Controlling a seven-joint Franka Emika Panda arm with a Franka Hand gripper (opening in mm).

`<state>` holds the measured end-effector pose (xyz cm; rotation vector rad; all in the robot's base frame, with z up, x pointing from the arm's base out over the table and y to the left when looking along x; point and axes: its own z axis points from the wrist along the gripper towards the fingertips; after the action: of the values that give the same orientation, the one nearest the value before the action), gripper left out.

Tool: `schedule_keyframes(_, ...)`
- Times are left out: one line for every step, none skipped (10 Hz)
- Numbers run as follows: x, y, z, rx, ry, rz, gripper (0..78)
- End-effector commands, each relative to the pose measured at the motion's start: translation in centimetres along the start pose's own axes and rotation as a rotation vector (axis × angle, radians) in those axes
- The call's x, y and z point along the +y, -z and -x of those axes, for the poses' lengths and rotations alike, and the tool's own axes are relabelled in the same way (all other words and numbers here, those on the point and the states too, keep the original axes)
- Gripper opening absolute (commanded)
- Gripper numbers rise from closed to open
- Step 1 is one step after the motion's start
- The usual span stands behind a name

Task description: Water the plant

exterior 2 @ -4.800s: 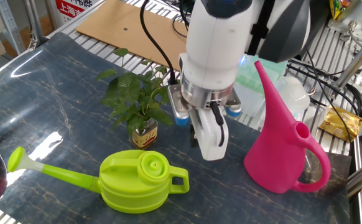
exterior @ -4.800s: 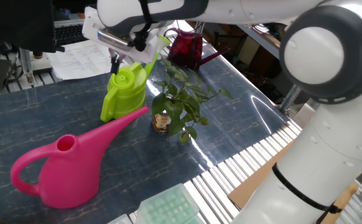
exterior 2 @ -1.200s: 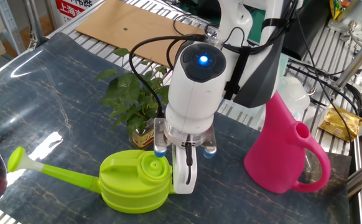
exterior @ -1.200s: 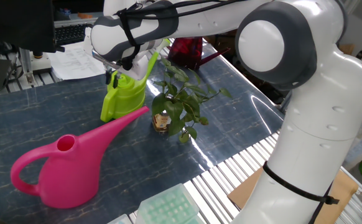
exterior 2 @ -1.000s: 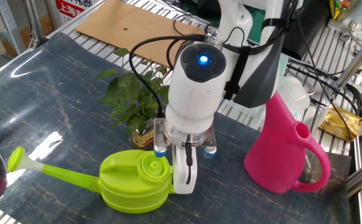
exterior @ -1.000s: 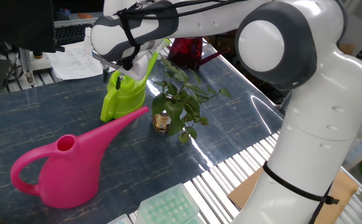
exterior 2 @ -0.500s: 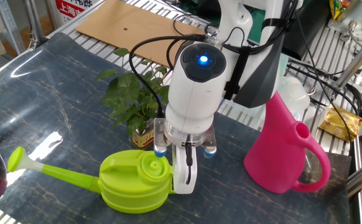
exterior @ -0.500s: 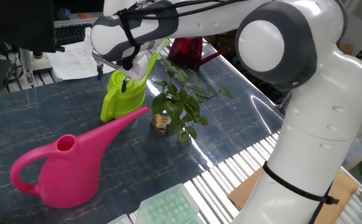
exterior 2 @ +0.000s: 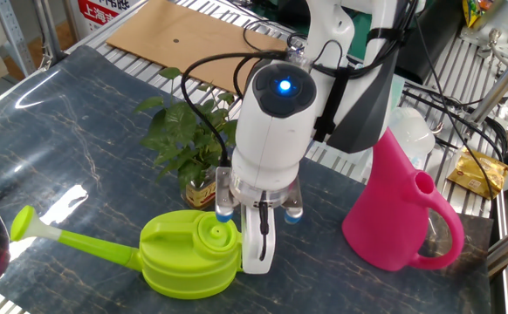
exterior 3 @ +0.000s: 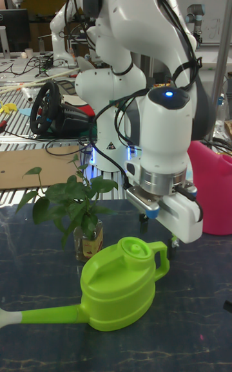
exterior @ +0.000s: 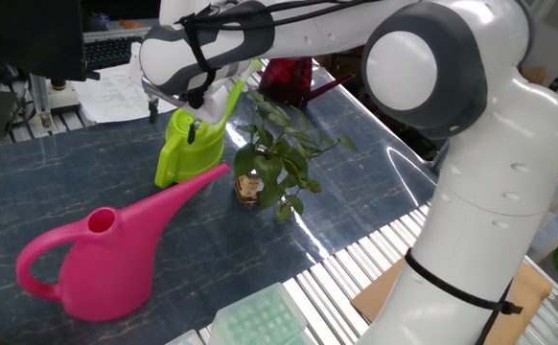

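The plant is a leafy sprig in a small brown jar, standing on the dark table beside a lime-green watering can. In the tall view the plant stands left of the can. My gripper hovers just over the can's handle, open, with one dark fingertip on each side. In the one fixed view the gripper sits low over the can. A white part of the hand hides the handle in the other fixed view, where the gripper is down by the can's cap.
A large pink watering can lies on the table near the plant; it stands right of the arm from the other side. A dark red container sits behind the plant. A green tray is at the table edge.
In the one fixed view the dark fingertips have spread apart over the green can since a second ago. The can, plant and pink can have not moved.
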<state>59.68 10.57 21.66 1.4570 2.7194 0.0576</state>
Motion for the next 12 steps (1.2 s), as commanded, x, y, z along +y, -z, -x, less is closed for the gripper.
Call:
schedule_keyframes(0.0,-1.5,0.3,0.002,-0.024,0.004,77.4)
schedule_keyframes(0.0,-1.6,0.4,0.003,-0.024,0.005,77.4)
schedule_keyframes(-0.1,-2.1,0.6,0.002,-0.027,0.007,77.4)
schedule_keyframes(-0.1,-2.2,0.5,0.002,-0.028,0.007,77.4)
schedule_keyframes(-0.2,-2.4,0.6,0.003,-0.028,0.008,77.4)
schedule_keyframes(-0.2,-2.5,0.6,0.003,-0.029,0.007,77.4)
schedule_keyframes(-0.2,-2.6,0.6,0.004,-0.028,0.008,77.4)
schedule_keyframes(-0.2,-2.6,0.6,0.005,-0.028,0.009,77.4)
schedule_keyframes(-0.2,-2.7,0.6,0.004,-0.027,0.008,77.4)
schedule_keyframes(-0.3,-2.8,0.6,0.005,-0.031,0.008,77.4)
schedule_keyframes(-0.3,-2.8,0.6,0.006,-0.035,0.009,77.4)
schedule_keyframes(-0.3,-3.0,0.6,0.006,-0.035,0.009,77.4)
